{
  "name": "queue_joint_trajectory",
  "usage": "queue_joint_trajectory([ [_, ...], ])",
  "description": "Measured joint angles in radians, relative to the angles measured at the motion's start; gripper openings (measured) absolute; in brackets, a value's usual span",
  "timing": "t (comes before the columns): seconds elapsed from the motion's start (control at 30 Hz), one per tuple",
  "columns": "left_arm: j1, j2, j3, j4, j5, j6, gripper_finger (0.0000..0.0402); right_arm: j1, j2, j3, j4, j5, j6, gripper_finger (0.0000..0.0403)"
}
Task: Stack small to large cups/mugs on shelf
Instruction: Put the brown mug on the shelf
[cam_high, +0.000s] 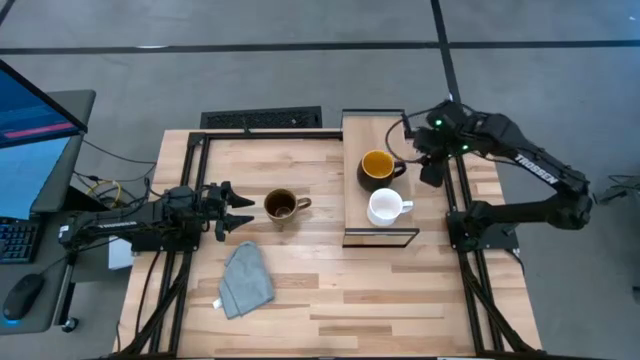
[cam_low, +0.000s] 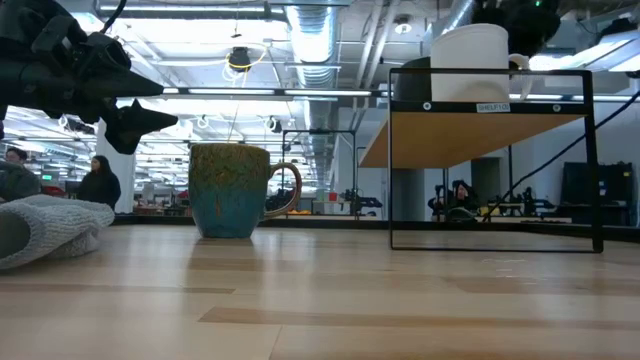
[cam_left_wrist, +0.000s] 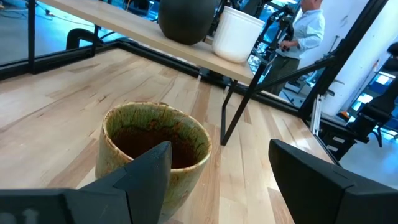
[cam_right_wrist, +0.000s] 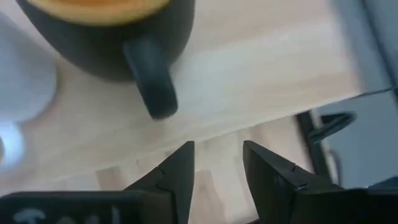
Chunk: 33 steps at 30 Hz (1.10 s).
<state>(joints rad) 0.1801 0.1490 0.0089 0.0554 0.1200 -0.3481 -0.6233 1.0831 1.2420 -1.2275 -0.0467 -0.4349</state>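
Note:
The olive-brown mug (cam_high: 281, 206) stands upright on the tabletop, its handle toward the shelf; it also shows in the low view (cam_low: 229, 190) and the left wrist view (cam_left_wrist: 155, 152). My left gripper (cam_high: 240, 211) is open and empty, just left of the mug and above table height (cam_low: 150, 110). The dark mug with the yellow-orange inside (cam_high: 377, 167) and the small white mug (cam_high: 385, 207) stand side by side on the shelf (cam_high: 360, 135). My right gripper (cam_high: 432, 178) is open and empty at the shelf's right edge, near the dark mug's handle (cam_right_wrist: 152, 87).
A crumpled grey cloth (cam_high: 245, 280) lies on the table toward the near left. A black grille-like bar (cam_high: 262, 119) lies at the far edge. A monitor and keyboard stand off the table's left. People show in the room behind (cam_left_wrist: 301, 34).

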Motion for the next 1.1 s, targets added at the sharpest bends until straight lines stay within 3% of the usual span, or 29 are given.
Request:
queue_joint_trajectory([
  [0.2,0.0,0.0,0.0,-0.004,0.0,0.0,0.0261,0.001,-0.035,0.116,0.012,0.0,0.009,0.0149],
  [0.43,0.0,0.0,0.0,-0.005,0.0,0.0,0.0261,0.071,-0.037,0.239,0.096,-0.007,0.15,0.014],
  [1.1,0.0,0.0,0.0,0.002,-0.05,0.009,0.0261,0.495,-0.02,0.296,0.177,-0.009,0.201,0.0137],
])
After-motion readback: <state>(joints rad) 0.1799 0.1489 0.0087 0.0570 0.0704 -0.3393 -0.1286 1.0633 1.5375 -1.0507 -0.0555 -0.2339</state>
